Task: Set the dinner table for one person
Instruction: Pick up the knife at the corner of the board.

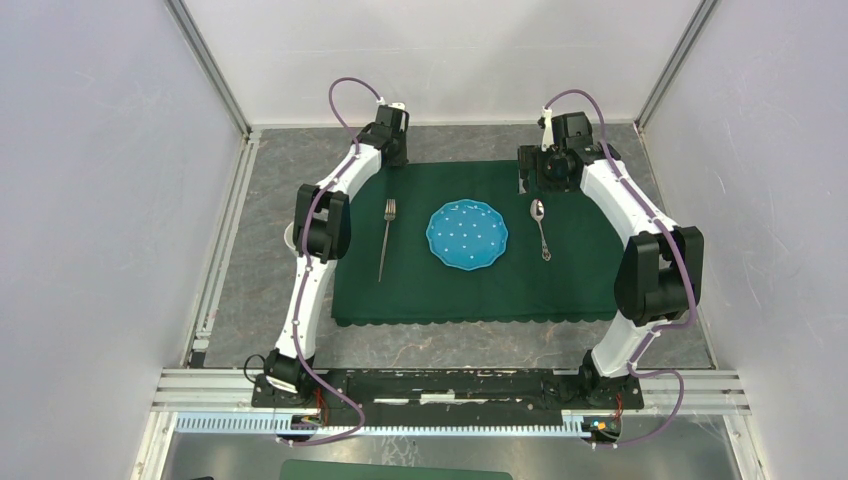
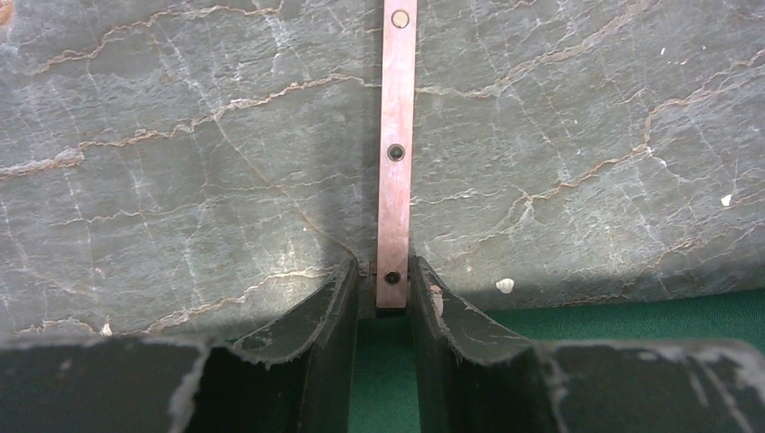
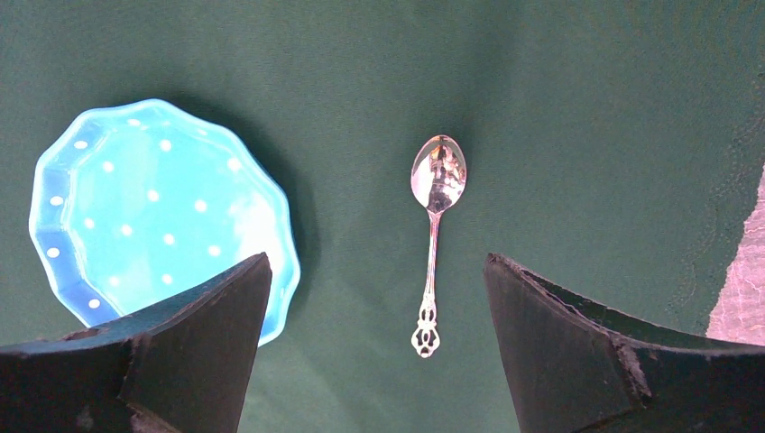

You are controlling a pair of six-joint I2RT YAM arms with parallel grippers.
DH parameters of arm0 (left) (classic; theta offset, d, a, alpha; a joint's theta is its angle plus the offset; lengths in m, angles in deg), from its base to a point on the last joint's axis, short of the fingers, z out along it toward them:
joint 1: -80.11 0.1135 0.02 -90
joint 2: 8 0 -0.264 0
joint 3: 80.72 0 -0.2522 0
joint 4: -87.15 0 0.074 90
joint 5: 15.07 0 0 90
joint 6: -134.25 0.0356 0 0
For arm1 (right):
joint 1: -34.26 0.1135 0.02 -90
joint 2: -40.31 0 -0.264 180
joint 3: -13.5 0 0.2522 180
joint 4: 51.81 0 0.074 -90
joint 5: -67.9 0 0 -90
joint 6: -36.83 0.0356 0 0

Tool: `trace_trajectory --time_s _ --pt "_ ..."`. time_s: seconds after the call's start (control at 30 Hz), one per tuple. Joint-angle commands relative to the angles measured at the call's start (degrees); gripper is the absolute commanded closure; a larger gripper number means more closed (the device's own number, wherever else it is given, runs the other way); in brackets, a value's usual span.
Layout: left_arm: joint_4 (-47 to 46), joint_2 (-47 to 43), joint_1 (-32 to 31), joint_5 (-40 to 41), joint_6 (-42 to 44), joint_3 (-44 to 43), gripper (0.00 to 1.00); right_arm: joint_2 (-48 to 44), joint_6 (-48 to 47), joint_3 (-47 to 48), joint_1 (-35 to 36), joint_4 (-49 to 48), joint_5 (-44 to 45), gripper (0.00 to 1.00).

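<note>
The dark-grey veined dinner table (image 1: 272, 165) carries a green scallop-edged cloth (image 1: 570, 280) under a blue dotted plate (image 1: 467, 235). A fork (image 1: 386, 240) lies left of the plate and a spoon (image 1: 541, 228) right of it. Beyond the plate to the right, the right gripper (image 3: 376, 257) hangs with its jaws wide apart. Beyond the plate to the left, the left gripper (image 2: 383, 266) brackets the end of a copper-coloured riveted strip (image 2: 398, 108); whether it is clamped cannot be told.

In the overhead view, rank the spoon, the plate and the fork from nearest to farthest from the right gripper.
1. Spoon: right part of the green cloth, just below the right gripper in that view.
2. Blue plate: middle of the cloth.
3. Fork: left of the plate.
</note>
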Motion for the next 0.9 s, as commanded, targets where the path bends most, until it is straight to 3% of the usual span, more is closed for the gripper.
trace_trajectory --time_s 0.0,0.47,0.87 --pt "-0.4 2.7 0.3 -0.5 -1.6 -1.0 0.65 0.1 0.4 2.8 -0.2 -0.2 0.3 0.05" --pt "0.1 4.4 0.3 -0.9 -2.1 -0.7 0.72 0.5 0.4 4.0 -0.2 0.0 -0.1 0.06" --pt "-0.7 3.8 0.3 -1.4 -2.1 0.2 0.93 0.6 0.2 4.1 -0.2 -0.1 -0.6 0.05"
